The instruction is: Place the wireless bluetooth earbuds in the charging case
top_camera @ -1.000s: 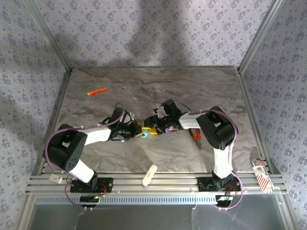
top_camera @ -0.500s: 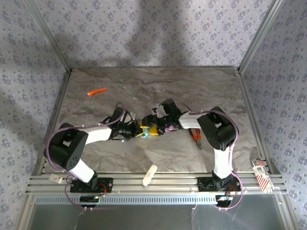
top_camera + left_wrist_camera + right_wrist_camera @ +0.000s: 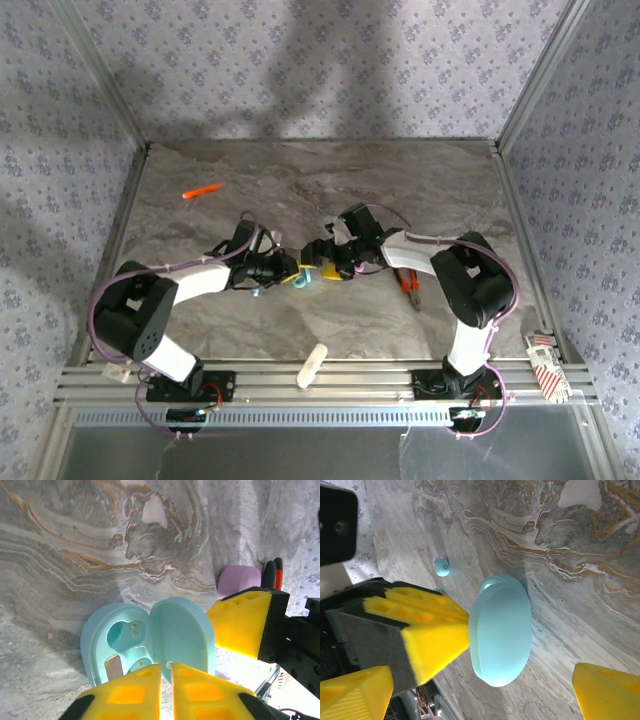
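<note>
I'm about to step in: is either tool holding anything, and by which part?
Right tool: open, holding nothing. Left tool: nearly closed at the near rim of the open teal case; whether it pinches that rim cannot be told.

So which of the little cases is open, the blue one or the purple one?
The light teal case: its lid is flipped up so the inside shows. The lilac case beyond it looks closed.

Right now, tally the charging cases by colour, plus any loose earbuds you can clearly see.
Teal case: 1
Pink-lilac case: 1
Loose teal earbud, clearly seen: 1
Total: 3
</note>
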You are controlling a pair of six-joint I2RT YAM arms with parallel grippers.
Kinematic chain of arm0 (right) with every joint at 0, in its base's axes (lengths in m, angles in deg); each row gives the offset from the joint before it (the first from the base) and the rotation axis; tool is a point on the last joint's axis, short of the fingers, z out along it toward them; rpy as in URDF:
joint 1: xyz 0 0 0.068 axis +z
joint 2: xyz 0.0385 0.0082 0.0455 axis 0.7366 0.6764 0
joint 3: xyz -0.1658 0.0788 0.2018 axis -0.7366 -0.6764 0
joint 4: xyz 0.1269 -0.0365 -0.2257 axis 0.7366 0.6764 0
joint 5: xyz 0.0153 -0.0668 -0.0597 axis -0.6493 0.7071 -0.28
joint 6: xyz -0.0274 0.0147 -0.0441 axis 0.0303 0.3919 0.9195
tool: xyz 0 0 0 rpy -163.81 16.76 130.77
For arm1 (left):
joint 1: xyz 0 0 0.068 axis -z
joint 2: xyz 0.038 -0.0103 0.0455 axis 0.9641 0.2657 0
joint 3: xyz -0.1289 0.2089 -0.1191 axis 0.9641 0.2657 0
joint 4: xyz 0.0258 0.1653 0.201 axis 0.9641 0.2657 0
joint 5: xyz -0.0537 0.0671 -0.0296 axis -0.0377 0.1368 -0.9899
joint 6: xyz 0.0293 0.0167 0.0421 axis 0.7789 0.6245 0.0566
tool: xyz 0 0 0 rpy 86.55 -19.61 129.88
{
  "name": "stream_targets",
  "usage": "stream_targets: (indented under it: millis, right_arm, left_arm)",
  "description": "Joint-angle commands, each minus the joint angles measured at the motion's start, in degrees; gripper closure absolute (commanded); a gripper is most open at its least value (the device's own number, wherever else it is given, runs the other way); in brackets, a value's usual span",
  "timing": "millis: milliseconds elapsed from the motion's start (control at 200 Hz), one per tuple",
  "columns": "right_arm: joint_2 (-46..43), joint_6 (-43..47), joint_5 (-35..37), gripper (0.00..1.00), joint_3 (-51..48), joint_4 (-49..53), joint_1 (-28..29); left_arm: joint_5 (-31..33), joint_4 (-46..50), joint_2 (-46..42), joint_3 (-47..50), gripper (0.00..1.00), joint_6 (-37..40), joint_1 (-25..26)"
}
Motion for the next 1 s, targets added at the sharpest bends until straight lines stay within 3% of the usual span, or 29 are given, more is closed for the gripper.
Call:
stream_targets:
  millis: [0, 95, 255, 420, 675, 994]
  right_arm:
    - [-2.81, 3.46, 3.22, 0.06, 0.13, 5.43, 1.18]
    - [-3.89, 6.35, 6.88, 0.07, 1.61, 10.01, 2.57]
    - [-4.79, 12.96, 17.68, 0.06, 5.50, 19.92, 6.49]
    - [-2.69, 17.53, 27.62, 0.06, 10.27, 27.60, 10.79]
    - [1.83, 19.69, 42.04, 0.12, 17.80, 37.04, 15.04]
    - [6.37, 22.22, 45.01, 0.14, 22.20, 40.24, 15.84]
  left_arm:
    - [1.29, 3.90, -4.45, 0.03, 0.81, 1.88, -1.90]
    - [2.42, 7.73, -7.76, 0.41, 0.71, 3.31, -3.82]
    - [3.90, 14.17, -13.71, 1.30, 0.42, 5.51, -8.39]
    - [5.82, 19.69, -18.97, 1.94, 0.01, 7.45, -12.24]
    - [6.51, 21.70, -21.38, 3.85, 0.00, 7.72, -14.95]
    - [6.33, 21.99, -22.35, 4.45, 0.00, 7.79, -15.13]
